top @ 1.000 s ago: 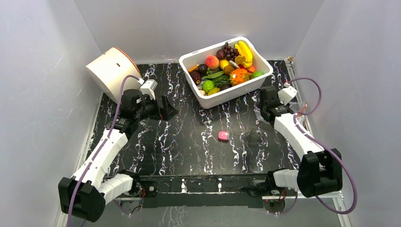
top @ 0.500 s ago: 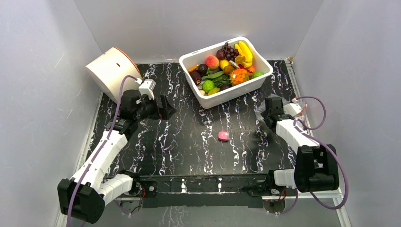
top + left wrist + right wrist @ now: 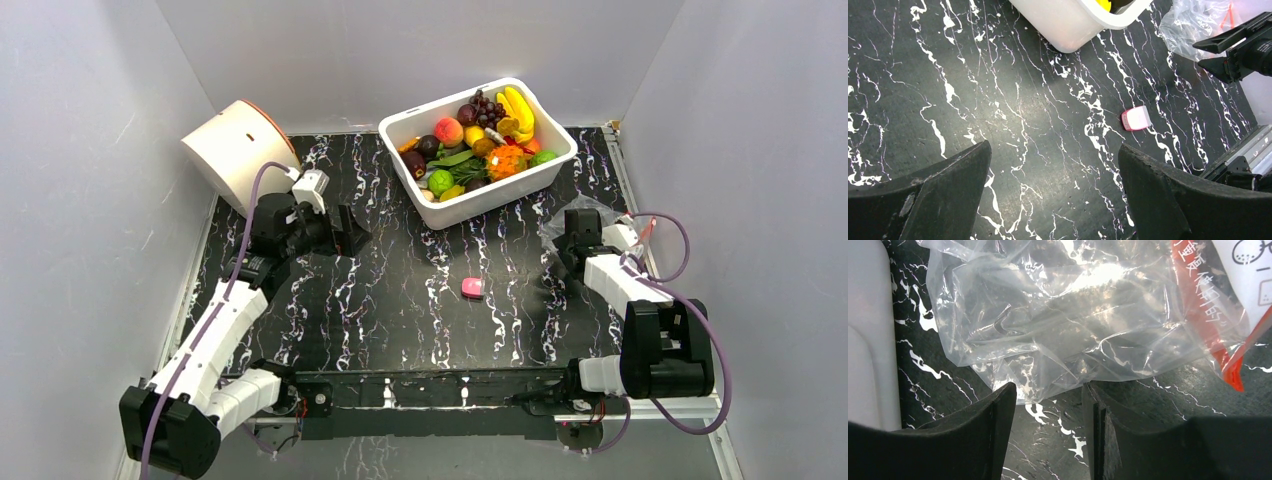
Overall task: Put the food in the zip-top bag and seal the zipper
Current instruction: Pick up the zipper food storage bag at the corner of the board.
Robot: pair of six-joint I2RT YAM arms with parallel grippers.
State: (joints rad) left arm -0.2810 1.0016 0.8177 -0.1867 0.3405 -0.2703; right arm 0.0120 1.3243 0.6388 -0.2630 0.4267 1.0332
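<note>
The food [image 3: 478, 138] lies heaped in a white bin [image 3: 497, 197] at the back: an orange pineapple [image 3: 507, 161], a yellow banana bunch [image 3: 518, 107], dark round fruit and others. The clear zip-top bag [image 3: 1058, 315] lies crumpled and flat on the table at the right [image 3: 592, 211], its red-orange zipper [image 3: 1200, 300] at its right end. My right gripper [image 3: 1048, 387] is open, fingertips right at the bag's near edge, only table between them [image 3: 566, 240]. My left gripper [image 3: 1053, 147] hangs wide open over bare table [image 3: 345, 228], holding nothing.
A small pink block [image 3: 472, 288] lies mid-table [image 3: 1136, 119]. A white cylindrical container [image 3: 238, 150] leans at the back left. Grey walls close in on three sides. The white bin's corner [image 3: 1073, 20] and the right gripper [image 3: 1243, 47] show in the left wrist view.
My right arm has drawn back and come down, so the bag now shows beyond its gripper. The left arm has barely shifted.
</note>
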